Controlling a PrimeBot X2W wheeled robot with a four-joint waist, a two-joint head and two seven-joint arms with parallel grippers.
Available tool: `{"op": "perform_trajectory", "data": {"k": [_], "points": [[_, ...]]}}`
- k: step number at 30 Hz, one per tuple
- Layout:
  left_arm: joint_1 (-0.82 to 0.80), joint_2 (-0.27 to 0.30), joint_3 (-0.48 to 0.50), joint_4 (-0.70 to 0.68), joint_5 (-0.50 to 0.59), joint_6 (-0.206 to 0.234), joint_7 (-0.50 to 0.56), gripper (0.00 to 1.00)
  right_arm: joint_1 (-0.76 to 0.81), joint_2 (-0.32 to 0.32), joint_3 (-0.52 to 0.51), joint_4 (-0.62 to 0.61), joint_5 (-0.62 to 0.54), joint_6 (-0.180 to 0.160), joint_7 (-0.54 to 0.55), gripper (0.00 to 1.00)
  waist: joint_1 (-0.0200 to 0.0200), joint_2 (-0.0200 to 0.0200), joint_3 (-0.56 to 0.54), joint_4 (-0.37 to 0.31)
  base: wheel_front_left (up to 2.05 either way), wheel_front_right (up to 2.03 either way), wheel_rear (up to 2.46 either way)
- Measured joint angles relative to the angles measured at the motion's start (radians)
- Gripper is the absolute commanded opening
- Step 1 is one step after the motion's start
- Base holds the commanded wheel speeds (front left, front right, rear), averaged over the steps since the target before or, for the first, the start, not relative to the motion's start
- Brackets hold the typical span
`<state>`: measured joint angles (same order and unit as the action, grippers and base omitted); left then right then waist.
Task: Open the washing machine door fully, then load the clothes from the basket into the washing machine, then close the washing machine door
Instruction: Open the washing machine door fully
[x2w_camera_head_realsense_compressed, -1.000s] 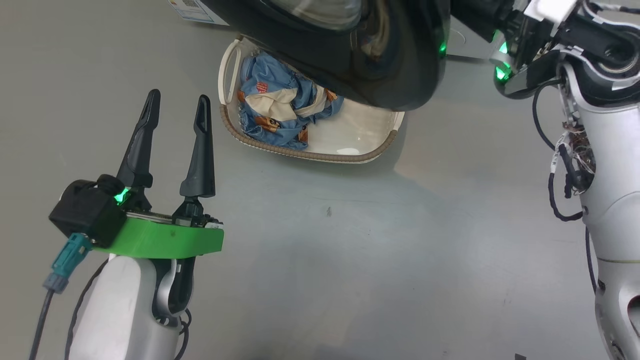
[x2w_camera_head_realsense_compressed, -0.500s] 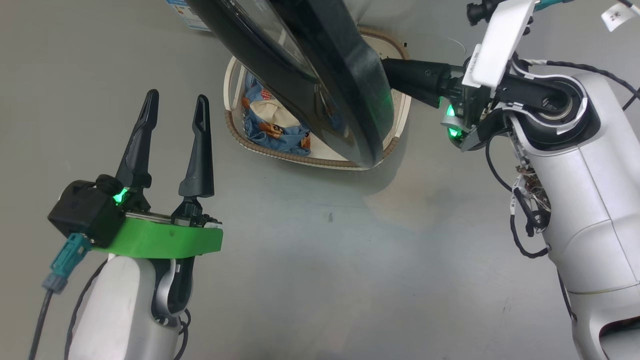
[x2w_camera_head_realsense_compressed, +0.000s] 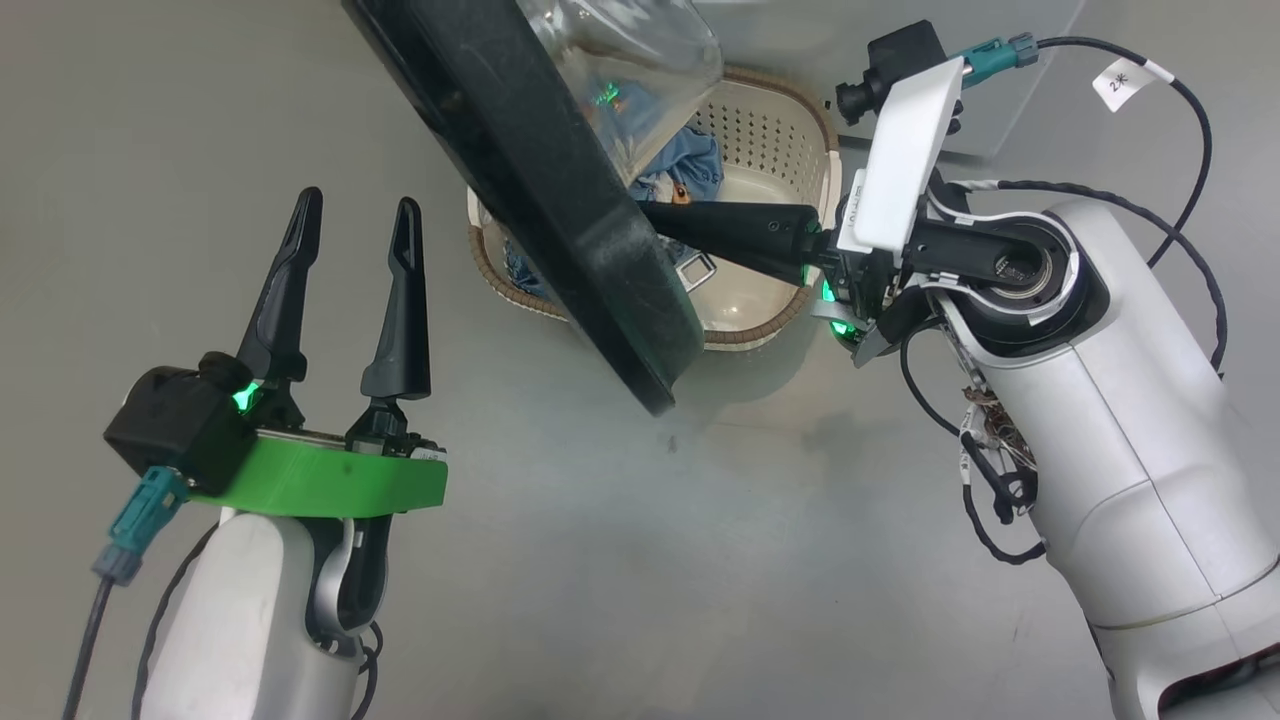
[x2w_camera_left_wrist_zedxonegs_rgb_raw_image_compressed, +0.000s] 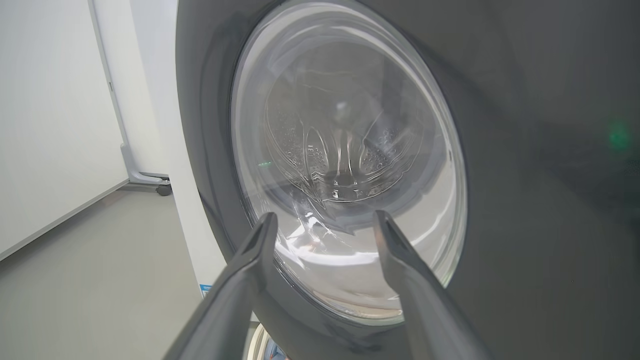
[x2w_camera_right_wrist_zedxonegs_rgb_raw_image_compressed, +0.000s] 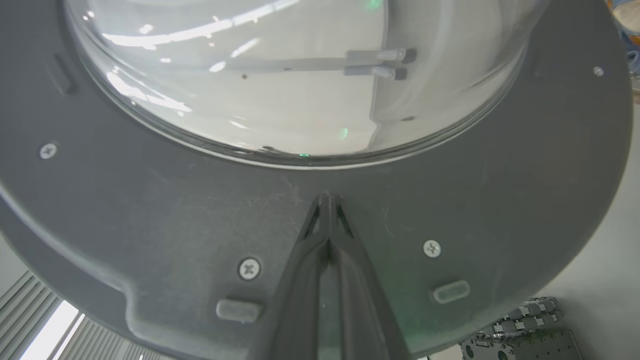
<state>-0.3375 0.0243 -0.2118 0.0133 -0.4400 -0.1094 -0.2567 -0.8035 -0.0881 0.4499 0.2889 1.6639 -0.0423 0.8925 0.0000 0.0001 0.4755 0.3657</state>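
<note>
Evidently the washing machine door (x2w_camera_head_realsense_compressed: 560, 220) has swung a good deal in the last second. It lay flat across the 12 o'clock edge of the head view; now it stands edge-on, running from 11 o'clock down toward the centre. The right gripper (x2w_camera_head_realsense_compressed: 660, 215) has come in from 3 o'clock, its jaws pressed together and empty, with the tips against the door's inner rim just below the glass. The left gripper (x2w_camera_head_realsense_compressed: 357, 205) has not moved at 8 o'clock, jaws spread wide, holding nothing. The basket (x2w_camera_head_realsense_compressed: 790, 115) sits on the floor behind the door near 12 o'clock, and the clothes (x2w_camera_head_realsense_compressed: 695, 165) remain inside it. I judge the opening step is well along but unfinished, with loading into the washing machine (x2w_camera_left_wrist_zedxonegs_rgb_raw_image_compressed: 192, 235) not yet begun.
</note>
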Motion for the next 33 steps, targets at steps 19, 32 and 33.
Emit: {"op": "perform_trajectory", "data": {"k": [19,32,33], "points": [[0.011,0.000,0.006,0.025,0.000,0.008,0.000,1.00,0.058,0.007,0.102,0.024,0.060,0.033,-0.059,0.00,0.0000,-0.0001,-0.026,0.022,0.00,0.00,0.00],[0.034,0.000,0.046,0.039,0.021,0.016,0.000,1.00,0.059,0.011,0.102,0.045,0.096,0.069,-0.146,0.00,0.0000,-0.0001,-0.066,0.007,0.00,0.00,0.00],[0.035,0.000,0.048,0.039,0.024,0.016,0.000,1.00,0.059,0.011,0.096,0.051,0.096,0.072,-0.152,0.00,0.0000,-0.0001,-0.069,0.005,0.00,0.00,0.00]]}}
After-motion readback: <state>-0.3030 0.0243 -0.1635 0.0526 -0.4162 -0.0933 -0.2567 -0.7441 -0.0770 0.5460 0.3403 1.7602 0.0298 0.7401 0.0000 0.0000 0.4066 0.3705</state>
